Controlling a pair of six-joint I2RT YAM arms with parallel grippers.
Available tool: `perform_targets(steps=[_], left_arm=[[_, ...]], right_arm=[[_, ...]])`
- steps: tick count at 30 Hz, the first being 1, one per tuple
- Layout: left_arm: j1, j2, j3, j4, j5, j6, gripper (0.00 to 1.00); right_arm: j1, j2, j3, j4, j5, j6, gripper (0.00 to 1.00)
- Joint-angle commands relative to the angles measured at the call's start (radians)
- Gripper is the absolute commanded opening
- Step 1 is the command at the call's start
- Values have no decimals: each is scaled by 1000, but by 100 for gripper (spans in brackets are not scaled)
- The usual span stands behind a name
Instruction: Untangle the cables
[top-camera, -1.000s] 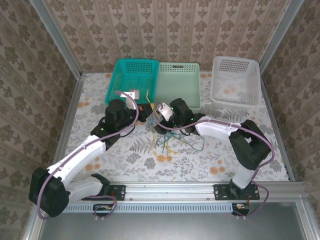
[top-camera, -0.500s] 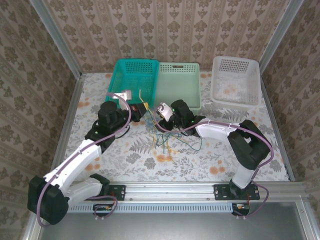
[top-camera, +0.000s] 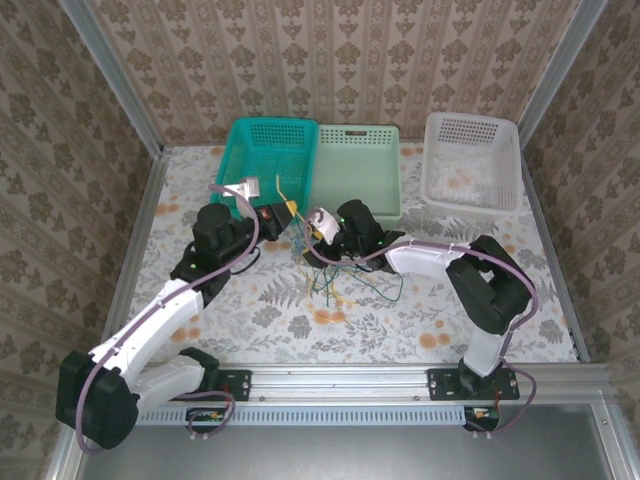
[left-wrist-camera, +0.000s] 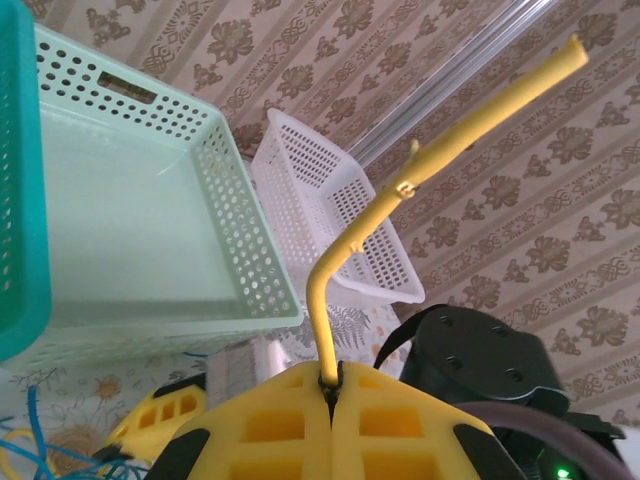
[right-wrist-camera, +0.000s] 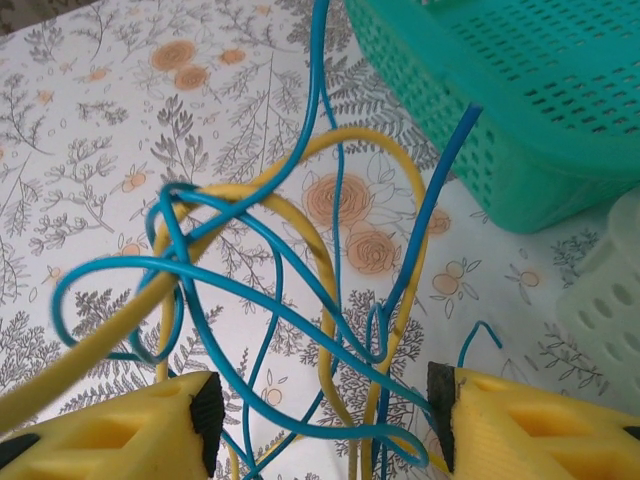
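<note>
Starting nearest you, the cables (top-camera: 345, 282) lie in a loose heap on the table (top-camera: 250, 320) between the arms: thin yellow and blue strands, with a darker one trailing to the right. Just beyond the heap, the left gripper (left-wrist-camera: 330, 385) is clamped on the yellow cable (left-wrist-camera: 440, 150), whose stiff free end pokes up past the fingers. Over the last second that arm has barely moved, holding the yellow cable close to the right gripper (right-wrist-camera: 325, 425). That one hangs over the heap with its jaws apart; blue loops (right-wrist-camera: 200, 270) and yellow cross between them, nothing pinched. I'd judge you have one strand started, yet yellow and blue still thread through each other. Farthest off stand the teal basket (top-camera: 268, 160), mint basket (top-camera: 358, 165) and white basket (top-camera: 470, 160).
</note>
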Motion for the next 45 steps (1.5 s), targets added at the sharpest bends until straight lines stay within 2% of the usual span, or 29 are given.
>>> perform_targets(steps=[1,4,9,15,22,29,39,45], left_arm=[[4,-2,-9,63,29,-32,0],[7,-5,-18,64,34,-38,0],[28,-24,-33,47,41,-38,0],[92,-75,-45,-16,60,-22,0],[126,-131,-43,-81,86,-10,0],[167,-191,-45,-115,104,-14,0],[326,-342,-23,-336,151,42,0],[371,-375,-15,-383,172,47,0]], right_arm=[[6,21,38,32,-23,9,56],[5,29,48,39,-21,10,51],[3,9,26,44,-3,16,28],[-18,-58,-8,-8,18,28,16],[-53,-59,59,-143,5,88,0],[-94,-58,99,-269,8,116,0],[-157,-110,46,-367,48,127,0],[-170,-131,21,-375,51,126,0]])
